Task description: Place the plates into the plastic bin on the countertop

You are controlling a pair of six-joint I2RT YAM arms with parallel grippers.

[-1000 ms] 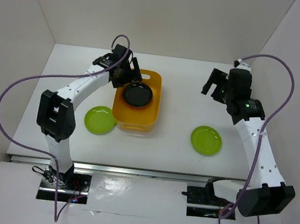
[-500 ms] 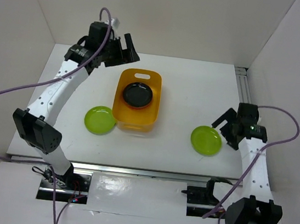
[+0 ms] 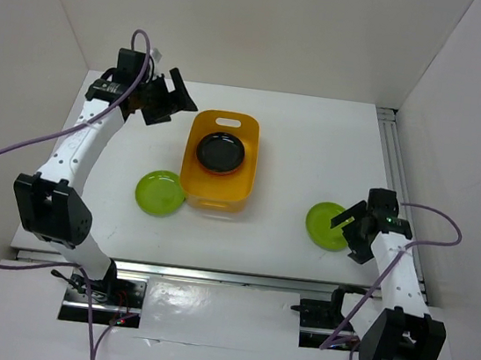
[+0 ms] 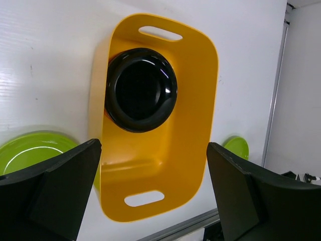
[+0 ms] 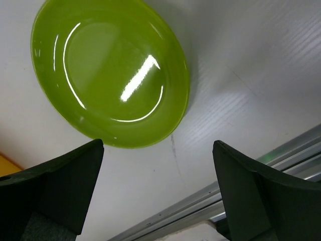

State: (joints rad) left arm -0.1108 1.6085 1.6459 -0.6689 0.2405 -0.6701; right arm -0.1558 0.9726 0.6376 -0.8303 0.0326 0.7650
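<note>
The yellow-orange plastic bin [image 3: 220, 163] stands mid-countertop with a black plate [image 3: 219, 151] inside; both show in the left wrist view, the bin [image 4: 195, 115] and the black plate [image 4: 141, 89]. A lime green plate [image 3: 159, 192] lies left of the bin, seen in the left wrist view [image 4: 30, 150]. A second lime green plate [image 3: 327, 224] lies at the right, large in the right wrist view [image 5: 110, 70]. My left gripper [image 3: 169, 100] is open and empty, up left of the bin's far end. My right gripper [image 3: 351, 232] is open and empty, at the right plate's near-right edge.
A metal rail [image 3: 403, 188] runs along the countertop's right side and another [image 3: 210, 275] along the near edge, seen in the right wrist view [image 5: 241, 201]. White walls enclose the countertop [image 3: 306, 153] on three sides. Purple cables loop from both arms.
My left gripper has drawn back to the left. My right arm swung from the far right down to the right green plate.
</note>
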